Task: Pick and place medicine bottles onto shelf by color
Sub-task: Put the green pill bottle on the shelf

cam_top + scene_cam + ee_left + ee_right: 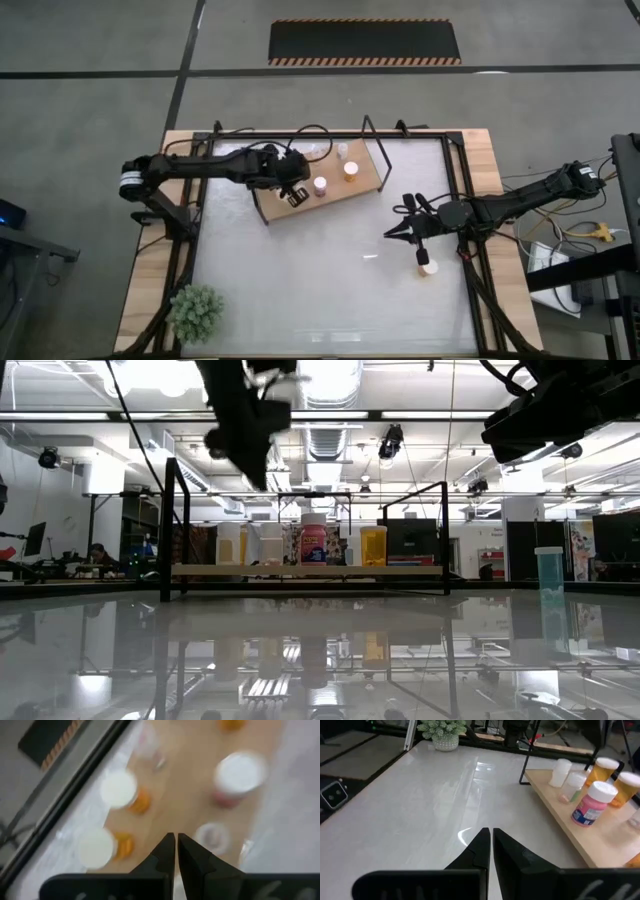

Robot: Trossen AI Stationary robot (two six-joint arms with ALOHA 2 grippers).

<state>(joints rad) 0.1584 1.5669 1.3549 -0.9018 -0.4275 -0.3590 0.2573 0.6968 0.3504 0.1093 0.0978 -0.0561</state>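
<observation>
The shelf, a light-brown board with black wire end frames, lies at the table's far middle. Several medicine bottles stand upright on it: a pink one, three orange ones and clear ones. My left gripper hangs shut and empty above the shelf's left part. In its wrist view it is over two orange bottles, a pink one and a clear one. My right gripper waits shut above the table, right of the shelf. One bottle stands on the table beside the right arm.
A small potted plant stands at the table's near left corner. The wire end frames rise above the board at both ends. Bare tabletop spreads between the shelf and the near edge.
</observation>
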